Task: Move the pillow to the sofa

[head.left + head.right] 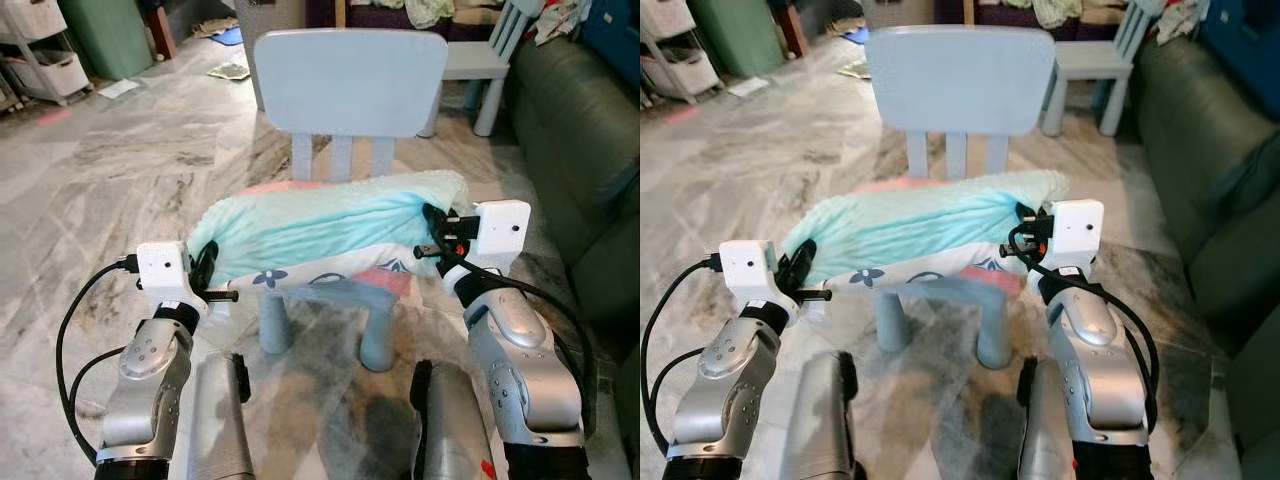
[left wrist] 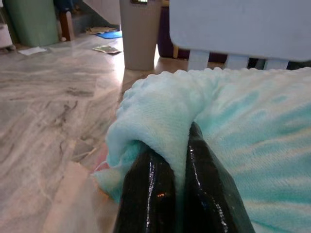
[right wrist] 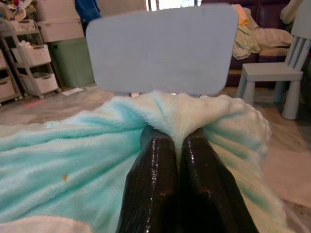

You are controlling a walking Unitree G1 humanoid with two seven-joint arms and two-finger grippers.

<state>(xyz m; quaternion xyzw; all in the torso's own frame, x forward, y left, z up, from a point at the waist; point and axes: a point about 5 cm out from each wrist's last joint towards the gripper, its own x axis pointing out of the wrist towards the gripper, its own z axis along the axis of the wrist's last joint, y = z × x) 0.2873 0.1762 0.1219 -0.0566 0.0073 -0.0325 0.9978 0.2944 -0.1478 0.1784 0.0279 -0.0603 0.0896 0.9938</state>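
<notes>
Both silver arms reach forward from the bottom of the head views, one at each end of the pillow [image 1: 320,230]. At the pillow's left end the left tool [image 1: 207,262] has its two black fingers [image 2: 150,194] pressed together on a fold of the fluffy mint cover, which bunches up between them. At the right end the right tool [image 1: 432,220] does the same: its fingers [image 3: 155,189] are nearly touching, with a ridge of the pale green fabric pinched between them.

That pillow is held lengthways above the seat of a small blue chair [image 1: 348,80], in front of the chair's broad backrest, and overhangs the seat on both sides. Its top is striped mint plush; the lower front edge shows white cloth with a dark flower print and a strip of pink.

Right of the chair, along the edge of the head views, stands the dark green sofa [image 1: 585,150], well apart from the pillow. A second small chair [image 1: 490,55] stands farther back beside it. Grey-veined marble floor [image 1: 100,190] spreads out to the left.
</notes>
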